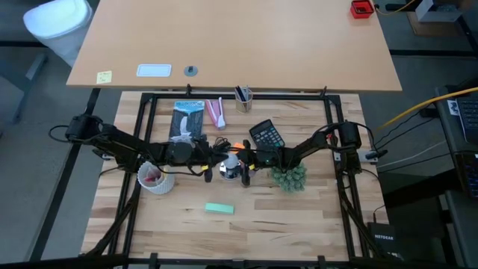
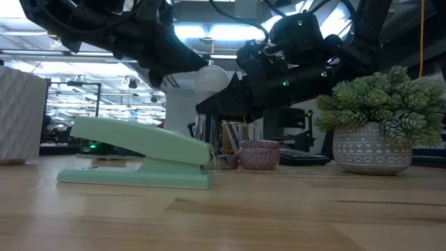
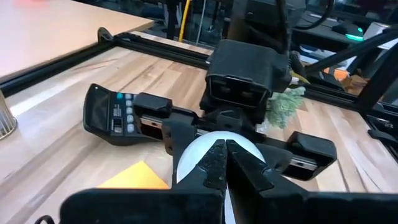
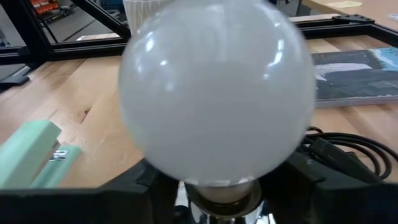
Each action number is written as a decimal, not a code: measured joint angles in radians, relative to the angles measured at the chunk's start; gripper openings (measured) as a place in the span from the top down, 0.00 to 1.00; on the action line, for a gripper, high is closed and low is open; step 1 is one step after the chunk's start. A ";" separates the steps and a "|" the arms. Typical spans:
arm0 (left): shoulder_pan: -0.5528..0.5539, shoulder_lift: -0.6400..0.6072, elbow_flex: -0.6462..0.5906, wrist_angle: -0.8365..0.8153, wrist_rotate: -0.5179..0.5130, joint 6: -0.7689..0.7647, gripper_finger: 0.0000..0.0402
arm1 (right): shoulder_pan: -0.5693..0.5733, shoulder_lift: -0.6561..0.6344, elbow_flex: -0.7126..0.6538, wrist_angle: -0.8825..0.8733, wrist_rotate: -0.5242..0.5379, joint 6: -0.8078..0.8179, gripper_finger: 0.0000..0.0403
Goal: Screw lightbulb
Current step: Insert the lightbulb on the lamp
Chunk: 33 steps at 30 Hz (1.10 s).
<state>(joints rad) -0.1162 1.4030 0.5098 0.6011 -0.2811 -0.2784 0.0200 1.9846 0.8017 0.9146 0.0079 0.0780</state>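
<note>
Between the two grippers, at the middle of the table, stands the lightbulb [image 4: 216, 93] — frosted globe up, its narrow grey base down in a shiny fitting just below.

From the left wrist view, the left gripper [image 3: 225, 163] has its two dark fingers drawn together with only a thin slit between them, and the white globe shows directly beyond their tips. Whether they pinch the glass or merely rest against it I cannot tell.

The right gripper [image 3: 239, 152] faces the bulb from the opposite side. Its fingers stand apart on either side of the base, flanking it at the bulb's neck, and no clear contact shows, so I judge it open around the bulb, not clamped.

As for handling, the bulb is probably very light, rigid, and brittle — thin glass that would crack under a hard squeeze. The smooth round surface is likely slippery, so pads could skid while turning it. The widest part of the globe looks like the best place to hold: opposite sides, gentle even pressure, axis kept upright so the threads do not cross.
</note>
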 joint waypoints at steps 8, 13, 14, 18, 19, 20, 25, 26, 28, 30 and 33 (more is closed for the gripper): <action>-0.001 0.000 0.000 -0.001 -0.009 -0.002 1.00 | 0.001 0.000 0.000 0.002 -0.008 -0.003 0.36; -0.001 0.000 -0.001 -0.001 -0.017 -0.001 1.00 | 0.000 0.001 -0.001 0.017 -0.019 -0.003 0.37; -0.001 0.000 -0.001 -0.001 -0.025 -0.003 1.00 | 0.000 0.000 -0.001 0.016 -0.019 -0.003 0.37; -0.001 -0.004 -0.002 -0.003 -0.049 -0.006 1.00 | 0.000 -0.007 -0.002 0.014 -0.019 -0.003 0.39; -0.001 -0.004 -0.002 -0.004 -0.051 -0.004 1.00 | 0.000 -0.008 -0.002 0.012 -0.018 -0.003 0.39; -0.001 -0.004 -0.002 -0.004 -0.054 -0.003 1.00 | -0.001 -0.008 -0.002 0.013 -0.018 -0.003 0.40; 0.000 -0.005 -0.002 -0.005 -0.060 -0.007 1.00 | -0.001 -0.009 -0.002 0.007 -0.018 -0.003 0.43; 0.000 -0.005 -0.002 -0.005 -0.061 -0.008 1.00 | -0.001 -0.010 -0.002 0.006 -0.018 -0.004 0.43; 0.000 -0.006 -0.002 -0.005 -0.061 -0.009 1.00 | -0.002 -0.010 -0.002 0.006 -0.018 -0.004 0.44; 0.000 -0.006 -0.002 -0.005 -0.061 -0.010 1.00 | -0.002 -0.010 -0.002 0.005 -0.017 -0.004 0.46; 0.001 -0.006 -0.002 -0.005 -0.061 -0.010 1.00 | -0.002 -0.011 -0.001 -0.002 -0.017 -0.004 0.48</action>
<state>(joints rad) -0.1154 1.3968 0.5079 0.5957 -0.3424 -0.2885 0.0185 1.9736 0.8005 0.9129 -0.0090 0.0738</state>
